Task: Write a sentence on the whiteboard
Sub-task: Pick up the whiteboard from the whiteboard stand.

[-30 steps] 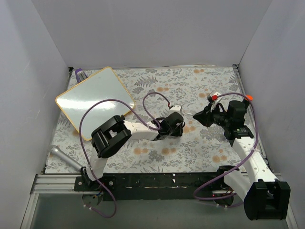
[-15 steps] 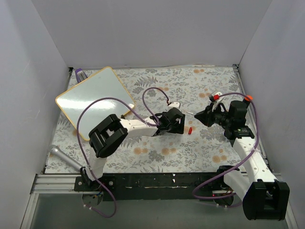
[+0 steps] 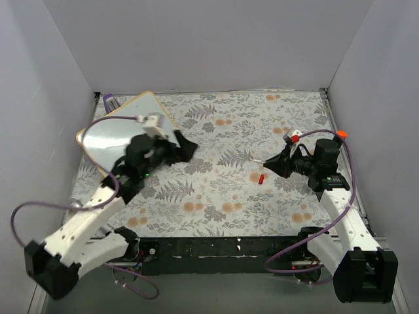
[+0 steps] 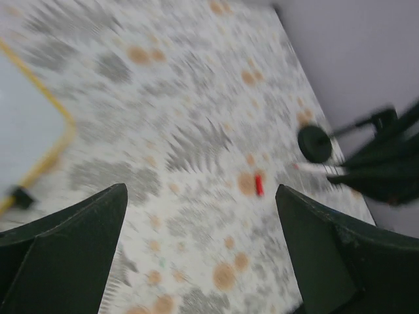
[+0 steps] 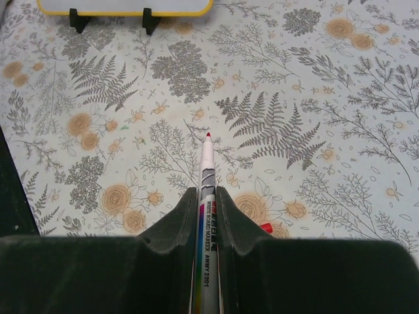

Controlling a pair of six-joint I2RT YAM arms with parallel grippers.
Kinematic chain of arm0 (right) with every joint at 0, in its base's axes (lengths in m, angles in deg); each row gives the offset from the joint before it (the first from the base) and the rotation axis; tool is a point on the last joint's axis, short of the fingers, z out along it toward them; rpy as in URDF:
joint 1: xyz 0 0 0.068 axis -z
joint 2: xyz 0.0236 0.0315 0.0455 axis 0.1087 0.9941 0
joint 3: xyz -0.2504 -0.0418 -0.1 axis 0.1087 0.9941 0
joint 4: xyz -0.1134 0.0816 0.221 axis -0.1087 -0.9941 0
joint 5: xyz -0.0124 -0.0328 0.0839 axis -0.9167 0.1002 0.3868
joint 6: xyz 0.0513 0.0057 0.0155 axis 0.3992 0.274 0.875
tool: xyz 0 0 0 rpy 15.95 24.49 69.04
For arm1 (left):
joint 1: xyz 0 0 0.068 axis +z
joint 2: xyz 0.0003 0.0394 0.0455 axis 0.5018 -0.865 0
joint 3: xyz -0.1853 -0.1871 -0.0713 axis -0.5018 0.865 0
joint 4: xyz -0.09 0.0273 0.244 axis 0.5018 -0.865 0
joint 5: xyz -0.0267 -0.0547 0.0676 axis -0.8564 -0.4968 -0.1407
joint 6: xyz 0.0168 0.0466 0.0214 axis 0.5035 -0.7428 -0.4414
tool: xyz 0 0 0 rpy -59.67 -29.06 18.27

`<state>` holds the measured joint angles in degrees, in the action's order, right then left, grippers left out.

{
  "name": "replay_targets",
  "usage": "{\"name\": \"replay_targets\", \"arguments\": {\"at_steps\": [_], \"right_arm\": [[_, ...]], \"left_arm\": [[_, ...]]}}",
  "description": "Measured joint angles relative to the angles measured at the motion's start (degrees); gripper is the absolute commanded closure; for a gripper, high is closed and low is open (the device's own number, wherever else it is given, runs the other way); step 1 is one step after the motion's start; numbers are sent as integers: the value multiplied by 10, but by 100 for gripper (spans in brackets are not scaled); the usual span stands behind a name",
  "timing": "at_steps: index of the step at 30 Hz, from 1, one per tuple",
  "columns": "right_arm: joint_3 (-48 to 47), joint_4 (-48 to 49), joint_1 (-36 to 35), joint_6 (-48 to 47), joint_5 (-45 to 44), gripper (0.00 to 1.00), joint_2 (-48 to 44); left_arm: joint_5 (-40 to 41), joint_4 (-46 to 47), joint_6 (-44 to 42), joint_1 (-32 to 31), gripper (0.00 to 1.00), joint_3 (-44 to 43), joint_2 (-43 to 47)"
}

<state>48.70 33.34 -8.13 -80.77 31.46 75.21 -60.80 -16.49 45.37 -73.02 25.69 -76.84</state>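
The whiteboard [image 3: 121, 127], white with a yellow-orange frame, lies at the far left. Its face shows no writing, so the sentence is not yet written. My left gripper [image 3: 185, 148] hovers by the board's right corner, open and empty [image 4: 201, 196]; that view is blurred by motion. My right gripper [image 3: 278, 163] is shut on a whiteboard marker [image 5: 207, 163], whose bare red tip points left over the cloth. The board's near edge [image 5: 124, 8] and its black clips [image 5: 78, 19] show at the top of the right wrist view.
A red marker cap [image 3: 260, 178] lies on the floral cloth between the arms, also seen as a red cap [image 4: 258, 185]. A small purple block [image 3: 110, 101] sits behind the board. White walls close in on three sides.
My left gripper opened and the red cap now lies on the cloth. The left arm swung from the middle to the board's right corner. The right arm barely moved.
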Motion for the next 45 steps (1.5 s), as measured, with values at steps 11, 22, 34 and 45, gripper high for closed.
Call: {"name": "replay_targets", "arguments": {"at_steps": [11,22,34,45], "right_arm": [[0,-5,-9,-13,39,99,-2],[0,-15,-9,-15,47,99,-5],[0,-17,-22,-15,66,99,10],[0,-19,-27,-15,76,99,11]], "left_arm": [[-112,-117,-96,427,2,-38,152],[13,-176,-130,528,2,-64,27],[69,-149,-139,615,2,24,27],[-75,-62,-145,685,2,74,-17]]}}
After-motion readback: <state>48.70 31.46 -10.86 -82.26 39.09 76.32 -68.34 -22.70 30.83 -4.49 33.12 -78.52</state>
